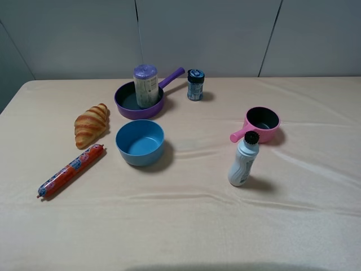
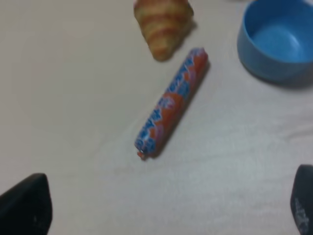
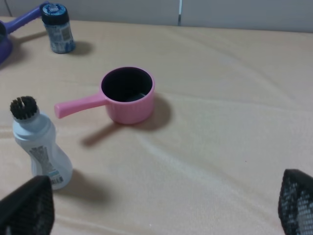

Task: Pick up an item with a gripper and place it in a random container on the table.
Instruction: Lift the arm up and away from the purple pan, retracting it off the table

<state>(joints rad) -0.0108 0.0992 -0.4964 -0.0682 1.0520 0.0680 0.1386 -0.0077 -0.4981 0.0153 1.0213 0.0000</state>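
**Operator:** Report the surface and the room.

**Inspector:** The table [image 1: 186,226] fills most of the overhead frame and is covered by a wrinkled beige cloth. Grey wall panels with dark seams run across the top of the frame.

**Operator:** Containers and contents?

**Inspector:** The purple frying pan [image 1: 127,104] sits at upper centre-left, handle pointing to the upper right. The clear jar with the purple lid [image 1: 145,85] stands upright inside it, on the dark interior. The blue bowl [image 1: 140,142] lies just below the pan and holds nothing visible. The pink saucepan [image 1: 262,125] is at right of centre, handle toward the lower left; its interior is dark and appears bare in the right wrist view.

**Operator:** Other items?

**Inspector:** A small dark-capped blue jar [image 1: 195,84] stands upright just right of the pan handle. A white squeeze bottle [image 1: 243,159] with a black cap stands below the saucepan. A croissant [image 1: 91,125] lies left of the bowl, and an orange sausage stick [image 1: 71,170] lies diagonally below it.

**Operator:** Gripper status?

**Inspector:** Left gripper [image 2: 161,208]: fingertips show at the lower corners of its wrist view, spread wide, holding nothing, above the cloth near the sausage stick. Right gripper [image 3: 161,205]: fingertips likewise at the lower corners, spread wide, holding nothing, near the squeeze bottle. Neither arm appears in the overhead view.
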